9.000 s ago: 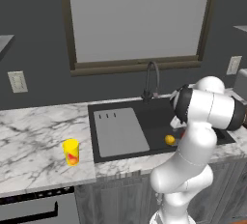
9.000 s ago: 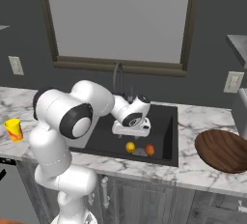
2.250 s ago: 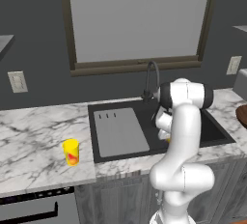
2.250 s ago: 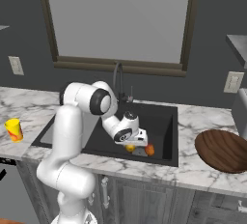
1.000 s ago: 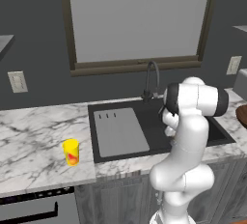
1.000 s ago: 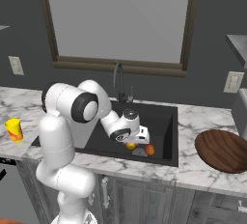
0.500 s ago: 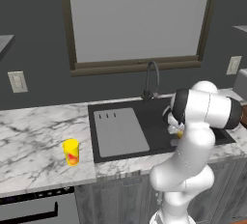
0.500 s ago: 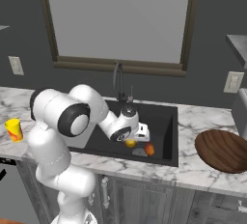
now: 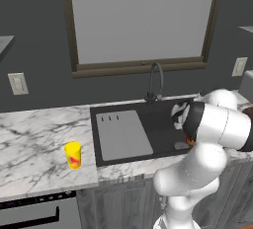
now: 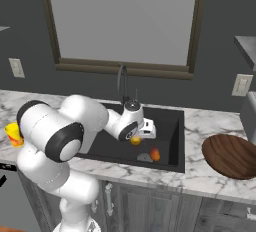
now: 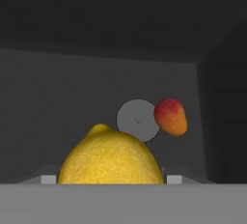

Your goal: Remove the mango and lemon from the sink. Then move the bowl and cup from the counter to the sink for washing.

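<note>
My gripper (image 10: 136, 136) is shut on the yellow lemon (image 10: 135, 140), holding it a little above the floor of the black sink (image 10: 171, 125). In the hand view the lemon (image 11: 111, 160) sits close between the fingers. The orange-red mango (image 10: 155, 154) (image 11: 171, 117) lies on the sink floor beside the round drain (image 11: 138, 120). The yellow cup (image 9: 73, 155) stands on the white marble counter (image 9: 34, 141) left of the sink. The dark wooden bowl (image 10: 232, 156) rests on the counter to the sink's right.
A dark arched faucet (image 10: 122, 83) rises behind the sink. A smooth grey drainboard (image 9: 123, 135) covers the sink's left part. A window frame runs along the wall above, and a wall outlet (image 9: 18, 83) is at the far left.
The gripper has risen slightly with the lemon in it. The arm's elbow has swung round. The mango, cup and bowl have not moved.
</note>
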Motion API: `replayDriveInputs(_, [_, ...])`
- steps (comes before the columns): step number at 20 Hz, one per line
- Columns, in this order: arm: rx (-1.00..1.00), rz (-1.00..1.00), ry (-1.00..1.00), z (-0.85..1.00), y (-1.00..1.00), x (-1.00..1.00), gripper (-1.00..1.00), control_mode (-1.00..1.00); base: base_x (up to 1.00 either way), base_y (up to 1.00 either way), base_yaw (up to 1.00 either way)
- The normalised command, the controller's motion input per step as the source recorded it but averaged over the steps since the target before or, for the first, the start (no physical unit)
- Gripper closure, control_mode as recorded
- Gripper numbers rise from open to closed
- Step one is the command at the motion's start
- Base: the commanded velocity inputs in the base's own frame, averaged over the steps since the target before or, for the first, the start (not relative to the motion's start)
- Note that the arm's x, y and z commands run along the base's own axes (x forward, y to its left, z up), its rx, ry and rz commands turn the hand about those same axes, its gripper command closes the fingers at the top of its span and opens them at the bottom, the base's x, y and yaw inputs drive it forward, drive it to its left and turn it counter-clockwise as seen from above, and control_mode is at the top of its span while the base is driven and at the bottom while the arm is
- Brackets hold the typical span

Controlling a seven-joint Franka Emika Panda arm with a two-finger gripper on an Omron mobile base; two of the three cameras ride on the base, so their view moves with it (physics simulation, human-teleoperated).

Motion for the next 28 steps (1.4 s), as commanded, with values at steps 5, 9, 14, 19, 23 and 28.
replayDriveInputs(5, [0.00,0.00,0.00,0.52,-0.08,-0.02,1.00,-1.00,0.00,0.00,0.00])
replayDriveInputs(9, [0.00,0.00,0.00,0.51,-0.14,-0.02,1.00,-1.00,0.00,0.00,0.00])
replayDriveInputs(14, [0.00,0.00,0.00,0.45,-0.19,0.00,1.00,-1.00,0.00,0.00,0.00])
replayDriveInputs(19, [0.00,0.00,0.00,0.38,-0.20,0.00,1.00,-1.00,0.00,0.00,0.00])
replayDriveInputs(23, [-0.03,0.00,0.00,0.29,-0.26,0.01,1.00,-1.00,0.00,0.00,0.00])
replayDriveInputs(28, [-0.11,0.00,0.00,0.19,-0.24,0.03,1.00,-1.00,0.00,0.00,0.00])
